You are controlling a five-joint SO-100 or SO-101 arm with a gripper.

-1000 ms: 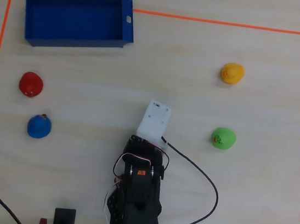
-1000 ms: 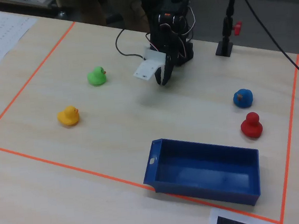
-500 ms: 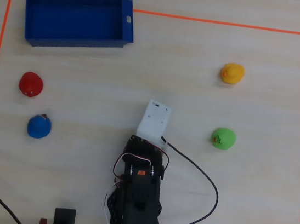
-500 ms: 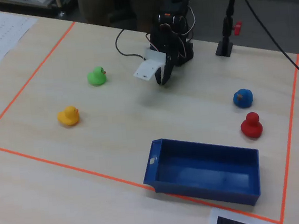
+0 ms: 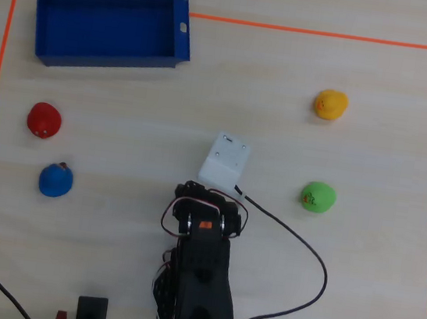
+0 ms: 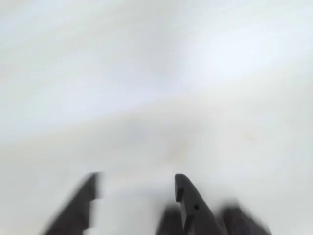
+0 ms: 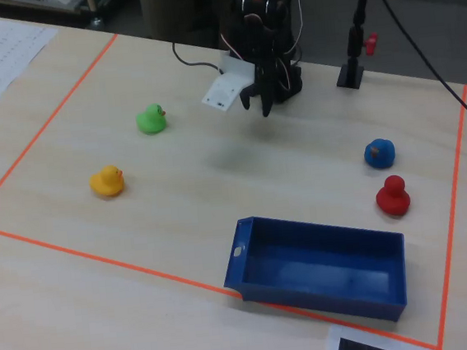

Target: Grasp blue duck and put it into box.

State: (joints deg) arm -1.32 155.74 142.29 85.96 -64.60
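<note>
A pale wood-grain worktop (image 5: 206, 96) is marked off by a rectangle of orange tape (image 5: 309, 31), inside which everything for the task is laid out. The box (image 5: 109, 26) is taken as the landmark: in the overhead view it is seen in the upper left corner of the taped area, empty, with its holed short wall facing the middle. The red duck (image 5: 45, 120) is found below the box, and the blue duck (image 5: 56, 180) just beyond it, farther from the box, upright and untouched. The yellow duck (image 5: 330, 104) and green duck (image 5: 318, 197) are set well away from the box, on the opposite side. The tool (image 7: 258, 104) is held raised above the worktop, well apart from box and blue duck. In the blurred wrist view its dark fingers (image 6: 188, 198) are seen spread with a clear gap and nothing between them, presumably readied for the reach. The grasp is judged not yet begun.
</note>
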